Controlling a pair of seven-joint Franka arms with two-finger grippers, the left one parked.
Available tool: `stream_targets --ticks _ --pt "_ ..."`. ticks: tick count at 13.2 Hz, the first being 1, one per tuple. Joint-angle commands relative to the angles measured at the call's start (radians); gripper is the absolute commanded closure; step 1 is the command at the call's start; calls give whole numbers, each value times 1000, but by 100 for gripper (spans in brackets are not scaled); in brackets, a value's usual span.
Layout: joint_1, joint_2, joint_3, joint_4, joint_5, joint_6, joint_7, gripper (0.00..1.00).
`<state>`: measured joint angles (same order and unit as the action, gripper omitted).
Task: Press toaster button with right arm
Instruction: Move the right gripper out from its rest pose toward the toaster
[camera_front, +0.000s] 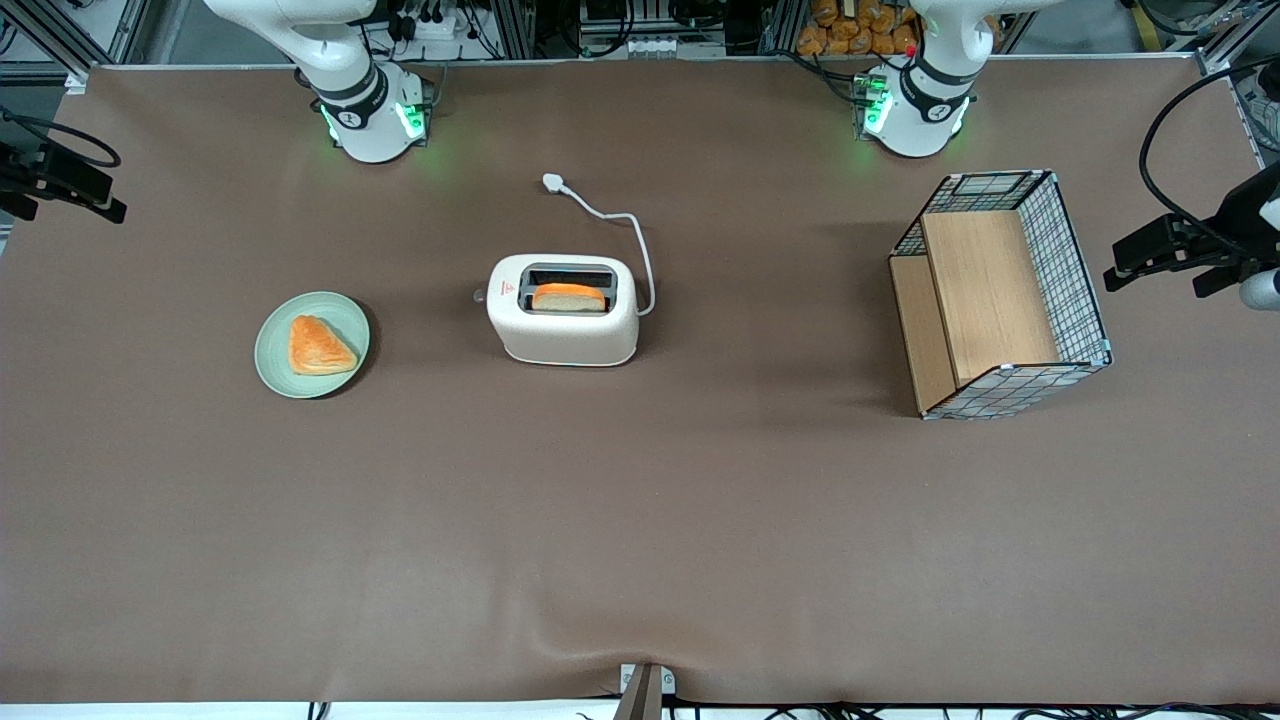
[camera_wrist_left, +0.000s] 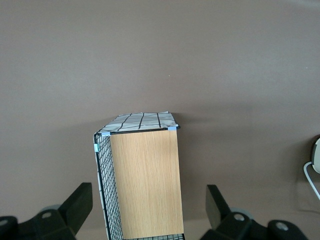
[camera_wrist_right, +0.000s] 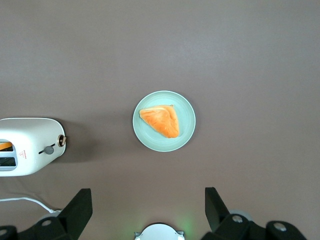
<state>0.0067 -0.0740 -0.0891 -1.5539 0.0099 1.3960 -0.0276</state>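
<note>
Right arm's gripper (camera_wrist_right: 148, 210) hangs high over the table (camera_front: 640, 520) with jaws spread wide, holding nothing. One toaster (camera_front: 563, 309) mid-table, one bread slice (camera_front: 568, 297) in it, toaster button (camera_wrist_right: 48, 149) untouched. One plate (camera_front: 312, 345), one pastry (camera_front: 319, 346), one wire basket (camera_front: 1003, 293).

You have a cream-white toaster (camera_front: 563, 318) with a small red mark on top and a golden-orange slice (camera_front: 568, 297) showing in one dark slot, its white cord (camera_front: 630, 235) trailing over the matte brown bench (camera_front: 640, 520). The toaster button (camera_wrist_right: 49, 149) is pale grey. Your plate (camera_wrist_right: 164, 121) is pale mint green, carrying an orange-brown triangular pastry (camera_wrist_right: 161, 120). The basket (camera_front: 1000, 295) is black-and-white wire grid around light wood panels. The gripper (camera_wrist_right: 149, 212), high over the plate, is black, jaws spread wide.
</note>
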Motion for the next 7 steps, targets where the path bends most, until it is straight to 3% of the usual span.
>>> stream_targets --ticks 1,7 --pt "-16 -4 12 14 -18 -29 18 0" --pt "-13 34 12 35 28 -31 18 0"
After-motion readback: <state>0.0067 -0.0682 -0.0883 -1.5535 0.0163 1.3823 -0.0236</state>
